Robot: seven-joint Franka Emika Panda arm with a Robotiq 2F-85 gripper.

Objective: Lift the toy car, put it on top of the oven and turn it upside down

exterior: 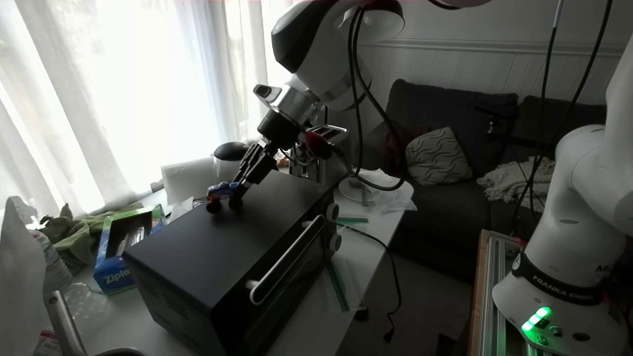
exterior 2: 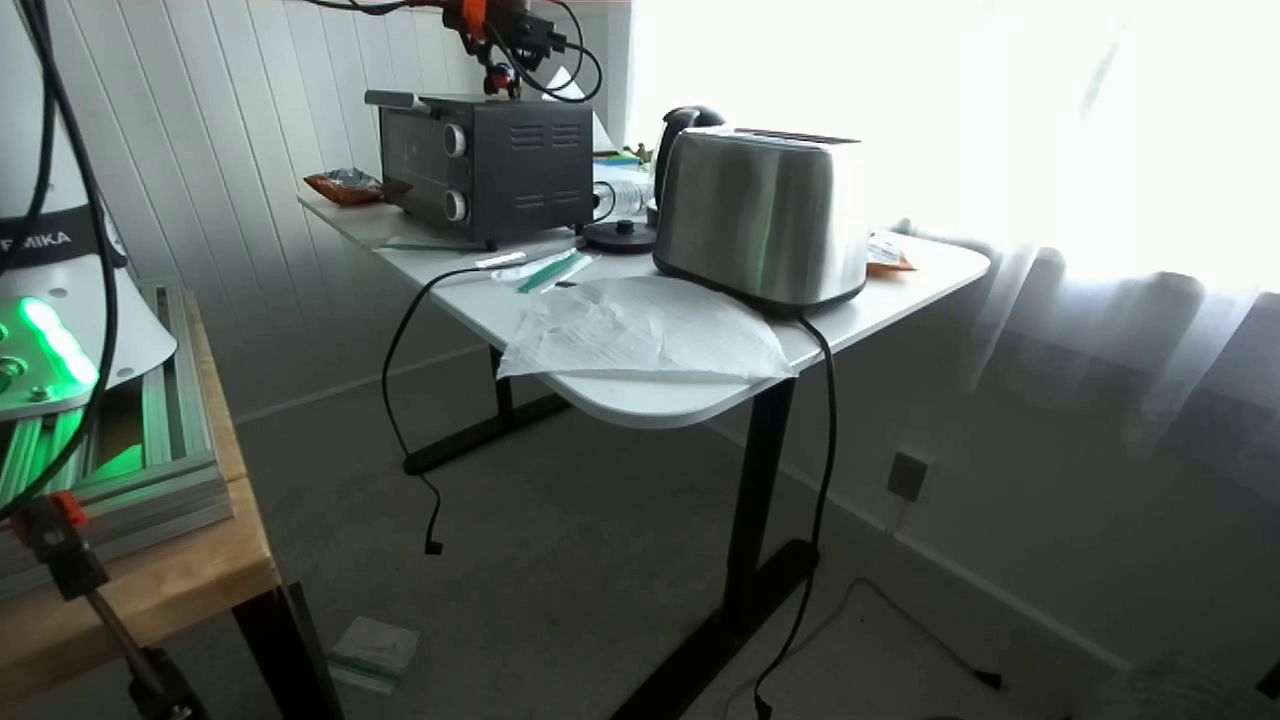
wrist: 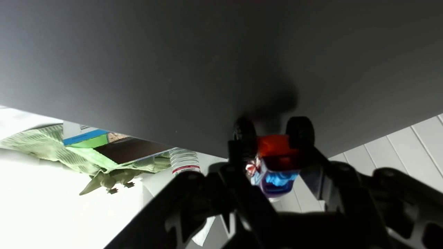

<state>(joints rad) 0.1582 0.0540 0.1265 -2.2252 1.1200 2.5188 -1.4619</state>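
The toy car (exterior: 222, 190) is upright on its black wheels at the flat top of the oven (exterior: 232, 252), near the back edge. It has a blue body and a red part. My gripper (exterior: 241, 187) reaches down at a slant and is shut on one end of the car. In the wrist view the car (wrist: 278, 147) sits between the fingers (wrist: 271, 149), which press at its wheels. The wheels are at or just above the oven top (wrist: 166, 69). In an exterior view the car (exterior 2: 499, 77) is small above the oven (exterior 2: 535, 165).
A silver toaster (exterior 2: 765, 215) stands beside the oven. A black rounded object (exterior: 231, 151), a paper towel roll (exterior: 185, 180) and a Ziploc box (exterior: 116, 269) are behind it. The oven's bar handle (exterior: 289, 259) juts out in front.
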